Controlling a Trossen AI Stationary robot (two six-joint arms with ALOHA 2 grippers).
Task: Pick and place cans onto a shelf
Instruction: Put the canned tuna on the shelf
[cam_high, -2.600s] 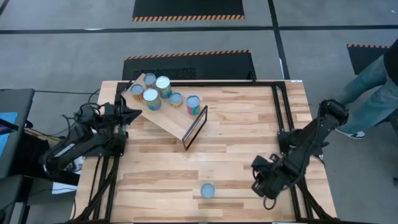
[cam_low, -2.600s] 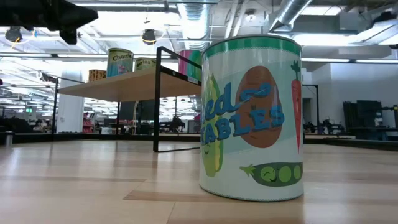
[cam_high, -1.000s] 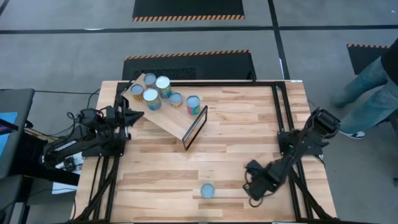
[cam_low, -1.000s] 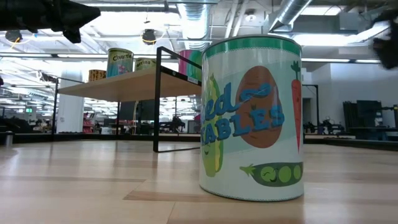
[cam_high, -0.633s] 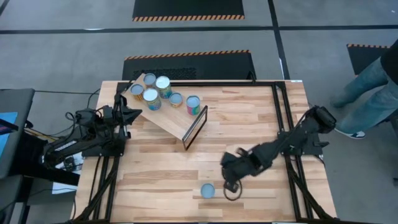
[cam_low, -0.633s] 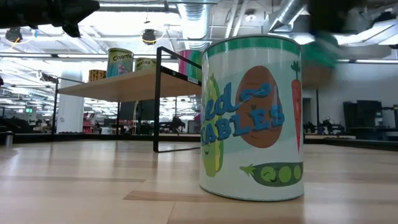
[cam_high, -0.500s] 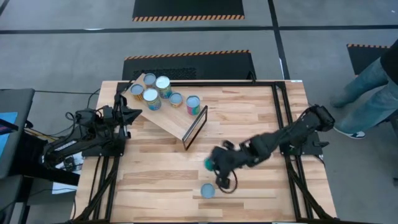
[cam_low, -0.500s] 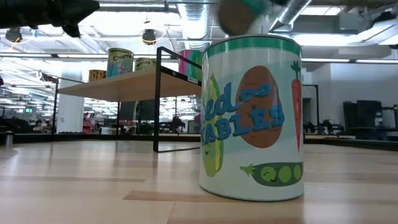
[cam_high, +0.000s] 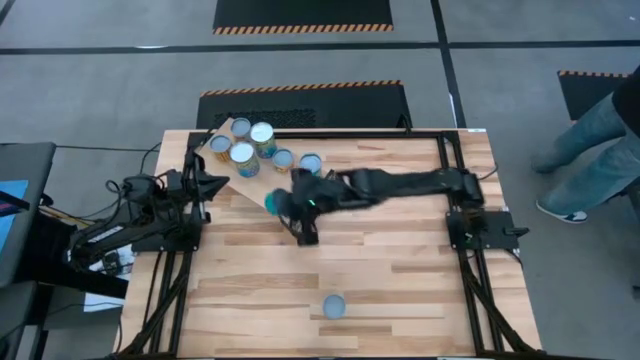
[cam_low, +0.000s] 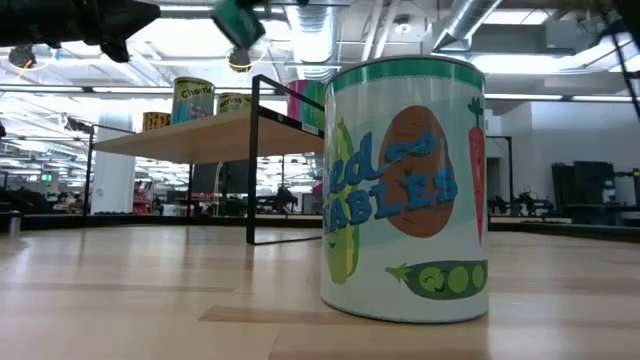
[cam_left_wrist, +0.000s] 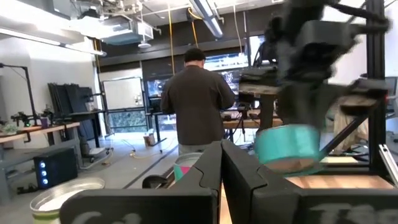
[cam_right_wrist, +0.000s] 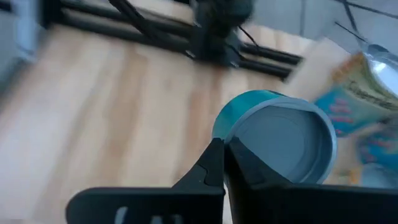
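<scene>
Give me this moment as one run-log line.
right end effector: shut on teal can, over shelf | left end effector: shut, waiting beside shelf | spare can: on table

Small teal-walled tin with a silvery round top (cam_right_wrist: 278, 140) — smeared by motion in the left wrist view; label unreadable. Same tin in the low view, cut off by the picture's upper edge. Colourful labelled cans beside it (cam_right_wrist: 367, 99) — blurred, cropped at the picture's edge. Light wood slanted shelf with a dark-framed end (cam_high: 270, 192) — lower end covered by the dark right arm (cam_high: 400, 186) in the high view
</scene>
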